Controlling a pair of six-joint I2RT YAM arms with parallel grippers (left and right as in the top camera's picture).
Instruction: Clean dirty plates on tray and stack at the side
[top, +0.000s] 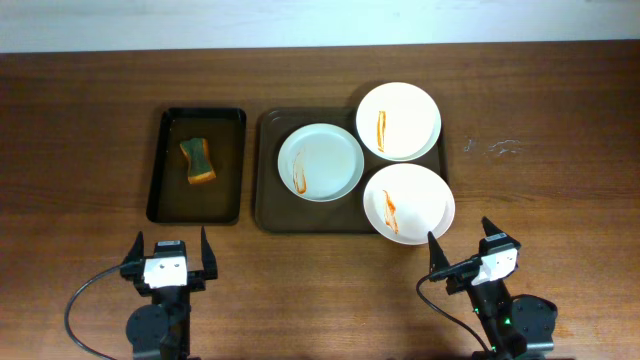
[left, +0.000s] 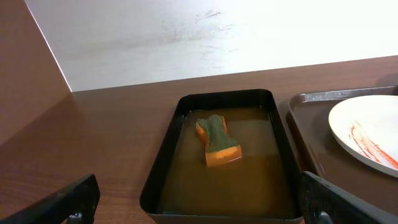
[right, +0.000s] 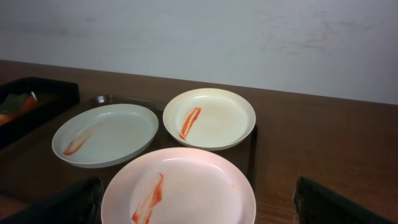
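Observation:
Three white plates with orange-red smears lie on the dark brown tray (top: 268, 205): one at the left (top: 320, 161), one at the back right (top: 399, 120), one at the front right (top: 408, 202). In the right wrist view they show as left plate (right: 104, 134), far plate (right: 209, 117) and near plate (right: 179, 186). My left gripper (top: 170, 260) is open and empty, in front of the black tray. My right gripper (top: 462, 252) is open and empty, just in front of the near plate.
A smaller black tray (top: 197, 165) left of the brown tray holds brownish liquid and a green-and-orange sponge (top: 198, 162); it also shows in the left wrist view (left: 217, 140). Bare wooden table (top: 540, 190) lies to the right of the plates.

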